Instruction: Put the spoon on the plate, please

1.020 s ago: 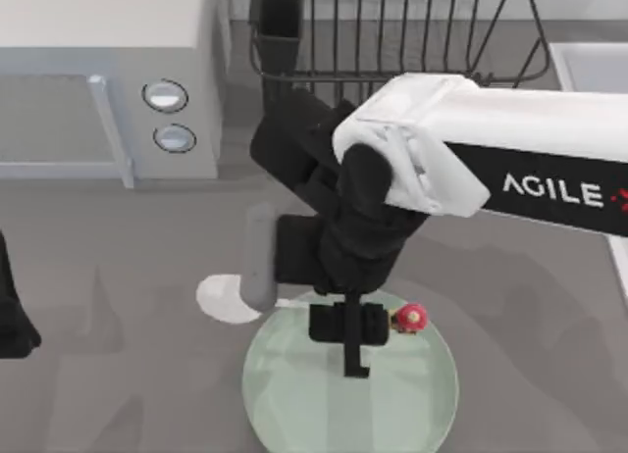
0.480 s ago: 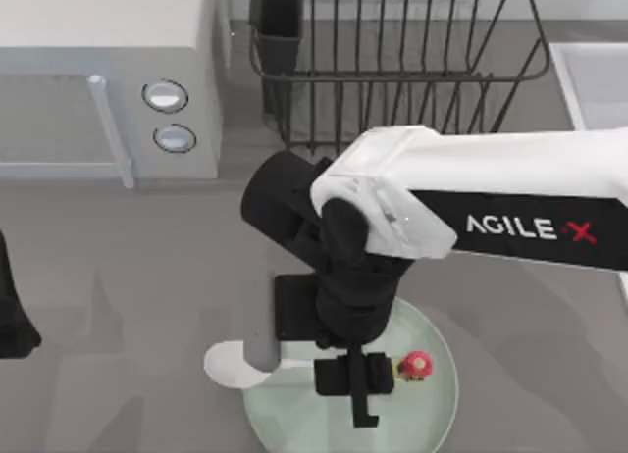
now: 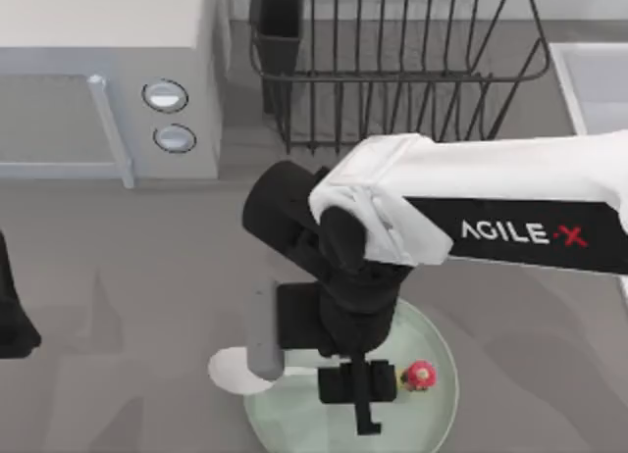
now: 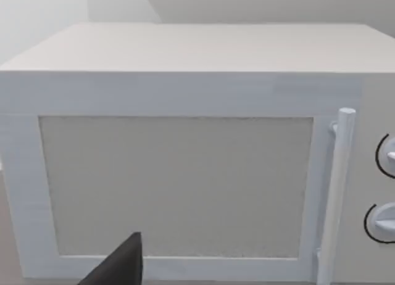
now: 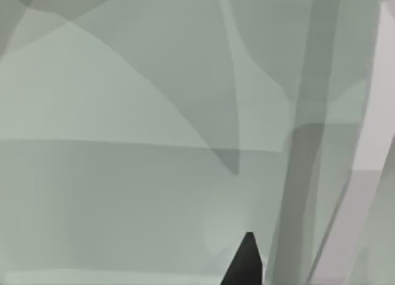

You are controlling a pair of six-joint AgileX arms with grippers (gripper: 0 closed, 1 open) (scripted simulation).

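Looking down from the top view, I am seeing my right gripper (image 3: 361,399) hanging over the plate (image 3: 432,414), a wide round glossy disc of pale mint green with a shallow rim, lying near the front edge of the table (image 3: 128,276). The black wrist is covering the fingers, so I cannot tell whether they are clamped on anything. The spoon (image 3: 235,370) is lying across the plate's left side: its rounded white bowl is sticking out past the rim onto the matte grey table, its thin pale handle is running under the gripper, and the small red mushroom-like knob at its tip is sitting over the plate's right half. The right wrist view is looking onto smooth pale green plate surface crossed by soft shadows. My left arm (image 3: 12,316) is sitting parked at the table's left edge. Farther back, the boxy white microwave (image 3: 108,71) with two round dials is standing at the left, and a black wire dish rack (image 3: 392,61) is standing behind the white arm.
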